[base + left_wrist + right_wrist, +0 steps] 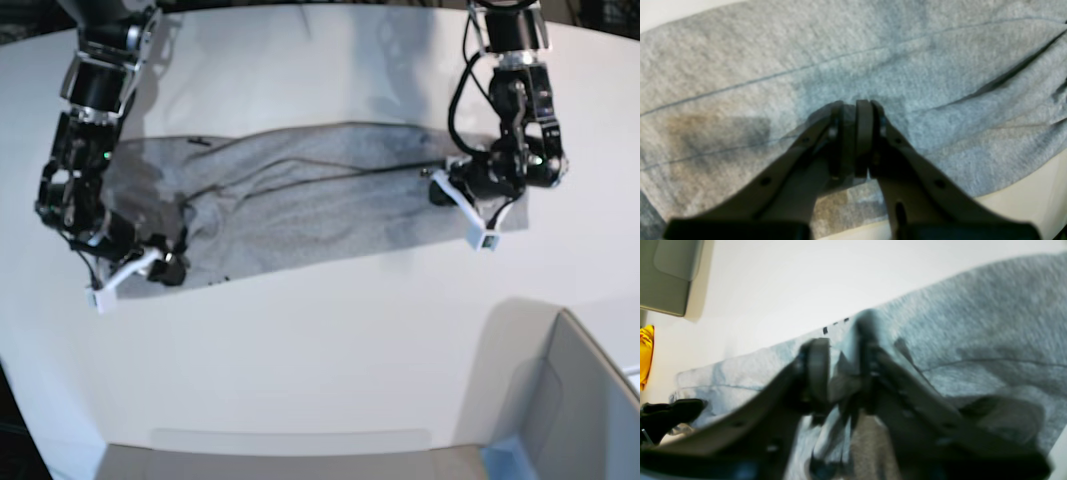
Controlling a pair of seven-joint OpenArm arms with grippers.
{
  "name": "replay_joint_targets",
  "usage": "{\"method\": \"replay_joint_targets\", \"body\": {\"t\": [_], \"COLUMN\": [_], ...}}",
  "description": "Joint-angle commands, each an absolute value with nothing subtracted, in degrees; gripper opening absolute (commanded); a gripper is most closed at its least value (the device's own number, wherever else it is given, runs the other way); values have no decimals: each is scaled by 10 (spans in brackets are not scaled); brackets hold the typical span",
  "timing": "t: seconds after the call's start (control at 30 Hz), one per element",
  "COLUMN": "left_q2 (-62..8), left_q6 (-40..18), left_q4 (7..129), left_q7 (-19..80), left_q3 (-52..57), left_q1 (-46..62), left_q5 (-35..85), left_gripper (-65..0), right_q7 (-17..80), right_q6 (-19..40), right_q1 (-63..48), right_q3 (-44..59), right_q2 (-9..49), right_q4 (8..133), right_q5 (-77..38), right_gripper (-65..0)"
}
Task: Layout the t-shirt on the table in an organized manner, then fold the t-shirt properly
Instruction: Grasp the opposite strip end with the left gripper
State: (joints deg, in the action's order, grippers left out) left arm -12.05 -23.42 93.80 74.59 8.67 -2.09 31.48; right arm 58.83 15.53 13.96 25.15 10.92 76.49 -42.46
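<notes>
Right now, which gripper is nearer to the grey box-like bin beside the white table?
Left. The left gripper is on the end of the light grey cotton t-shirt toward the grey box-like bin; the right gripper is at the shirt's opposite end, farther away.

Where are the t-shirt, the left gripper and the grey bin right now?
t-shirt [330, 190], base view, middle of the spread fabric.
left gripper [855, 110], left wrist view, between the fingertips.
grey bin [590, 400], base view, its side wall.

The t-shirt [320, 195] lies on the table [320, 350], arms at both ends.
</notes>
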Motion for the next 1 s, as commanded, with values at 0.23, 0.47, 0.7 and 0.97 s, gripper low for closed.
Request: {"method": "replay_joint_targets", "body": {"t": [0.23, 0.47, 0.7, 0.97], "left_q2": [-125, -92, -119, -138], "left_q6": [-236, -236, -236, -235], "left_q4": [958, 1091, 1098, 1023], "left_q7": [738, 738, 738, 729], "left_q3": [92, 272, 284, 284], "left_q1": [-34, -30, -5, 2], "left_q5": [320, 320, 321, 320], "left_gripper": [-567, -561, -374, -373], "right_q7": [552, 541, 542, 543], "right_q6": [163, 162, 162, 162], "right_q1": [159, 88, 44, 33], "right_q3": [255, 252, 250, 250], "right_q2": [125, 138, 150, 151], "right_q4": [874, 982, 982, 982], "right_q5": [-438, -437, -437, -437], "right_gripper": [-376, -376, -376, -376]}}
